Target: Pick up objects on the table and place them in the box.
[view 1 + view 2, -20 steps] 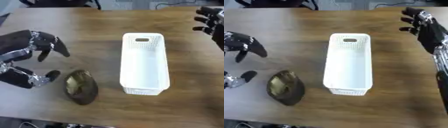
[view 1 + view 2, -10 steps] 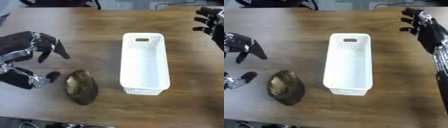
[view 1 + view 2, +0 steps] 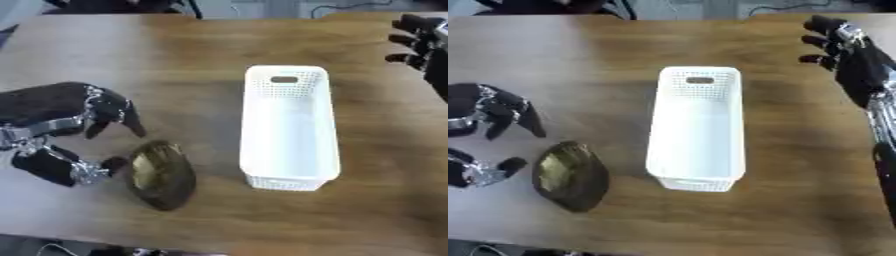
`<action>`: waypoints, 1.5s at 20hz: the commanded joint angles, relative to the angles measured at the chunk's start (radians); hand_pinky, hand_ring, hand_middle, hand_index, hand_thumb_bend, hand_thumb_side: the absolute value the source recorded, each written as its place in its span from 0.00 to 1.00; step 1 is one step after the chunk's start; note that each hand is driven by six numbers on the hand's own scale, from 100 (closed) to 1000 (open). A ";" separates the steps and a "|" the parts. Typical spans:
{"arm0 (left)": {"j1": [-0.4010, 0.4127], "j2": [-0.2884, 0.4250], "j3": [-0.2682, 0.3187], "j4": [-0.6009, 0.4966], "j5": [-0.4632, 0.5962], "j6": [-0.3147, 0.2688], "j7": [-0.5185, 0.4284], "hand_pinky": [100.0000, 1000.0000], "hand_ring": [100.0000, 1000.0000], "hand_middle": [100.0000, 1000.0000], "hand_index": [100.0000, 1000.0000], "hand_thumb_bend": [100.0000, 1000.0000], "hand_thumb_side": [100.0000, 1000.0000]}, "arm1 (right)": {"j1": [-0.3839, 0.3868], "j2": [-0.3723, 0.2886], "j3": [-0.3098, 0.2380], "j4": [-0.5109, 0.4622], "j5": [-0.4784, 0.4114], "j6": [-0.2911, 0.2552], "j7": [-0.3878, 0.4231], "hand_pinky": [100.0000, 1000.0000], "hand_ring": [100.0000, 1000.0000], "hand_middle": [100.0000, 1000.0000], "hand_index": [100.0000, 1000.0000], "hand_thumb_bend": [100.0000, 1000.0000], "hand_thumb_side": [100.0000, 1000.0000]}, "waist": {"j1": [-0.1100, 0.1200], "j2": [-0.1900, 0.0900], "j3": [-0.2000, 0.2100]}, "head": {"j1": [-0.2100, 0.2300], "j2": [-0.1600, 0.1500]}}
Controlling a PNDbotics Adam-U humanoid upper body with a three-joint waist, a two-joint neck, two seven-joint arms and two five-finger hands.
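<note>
Just right of the left hand [image 3: 66, 132], whose fingers spread open with the thumb tip nearly touching it, lies a dark olive, oval object [image 3: 162, 173] on the wooden tabletop [image 3: 175, 60]. Its long axis runs toward and away from the robot. The empty white box [image 3: 289, 127] stands close beyond it, rightward. Far off, the right hand [image 3: 846, 47] hovers with fingers relaxed.

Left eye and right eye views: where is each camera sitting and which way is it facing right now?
Left eye view: in the head, looking down at the wooden table; left hand open beside the dark olive object, right hand at upper right.
Right eye view: same head, looking down from slightly further right; the right hand shows more fully, the left hand is partly cut off.
Shared: white basket, empty, and the dark object to its left.
</note>
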 commanded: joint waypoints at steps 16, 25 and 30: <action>-0.016 -0.023 -0.031 0.041 -0.048 -0.032 0.018 0.55 0.19 0.55 0.71 0.00 0.16 | -0.022 -0.018 -0.002 -0.013 0.006 -0.002 0.004 0.81 0.97 0.98 1.00 0.00 1.00 | 0.000 -0.004 -0.006 | 0.005 -0.010; -0.009 0.013 -0.071 0.054 -0.002 -0.041 -0.067 0.61 0.25 0.64 0.78 0.08 0.29 | -0.024 -0.019 0.001 -0.011 0.008 -0.003 0.006 0.81 0.97 0.98 1.00 0.00 1.00 | 0.002 -0.005 -0.011 | 0.009 -0.006; -0.022 0.065 -0.080 0.018 0.082 -0.043 -0.205 0.62 0.25 0.65 0.79 0.16 0.34 | -0.021 -0.022 0.004 -0.007 0.012 -0.004 0.008 0.81 0.97 0.98 1.00 0.00 1.00 | 0.008 -0.011 -0.013 | 0.005 0.003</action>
